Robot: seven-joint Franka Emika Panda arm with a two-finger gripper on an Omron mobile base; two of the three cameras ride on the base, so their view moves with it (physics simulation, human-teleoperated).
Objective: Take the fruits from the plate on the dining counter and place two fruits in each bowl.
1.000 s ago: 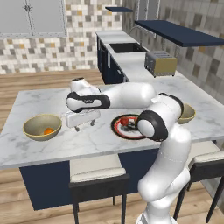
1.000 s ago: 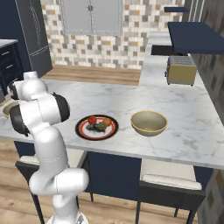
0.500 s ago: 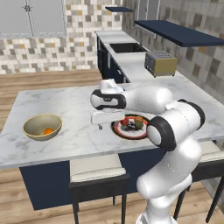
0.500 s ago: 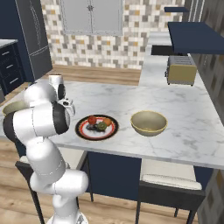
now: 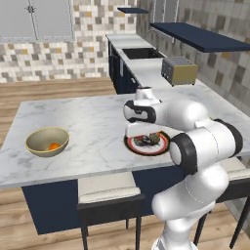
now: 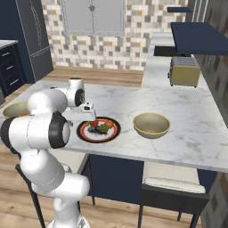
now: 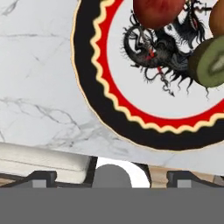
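The tool (image 6: 87,108) has swung back from the left bowl (image 5: 47,141), jaws spread and empty, and hovers over the plate (image 6: 98,130); three fruits lie just beneath, so another pickup looks next.

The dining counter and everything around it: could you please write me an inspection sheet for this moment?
Surface: white marble dining counter, nothing spilled.
Job's things: plate holds a red fruit, a green fruit and an orange one; left bowl holds one orange fruit; right bowl looks empty.
Clutter: nothing seen.
Grippers: gripper open, holding nothing, over the plate's near-left edge.
Cables: nothing seen.
Surroundings: toaster and sink on the far worktop; stools under the counter.
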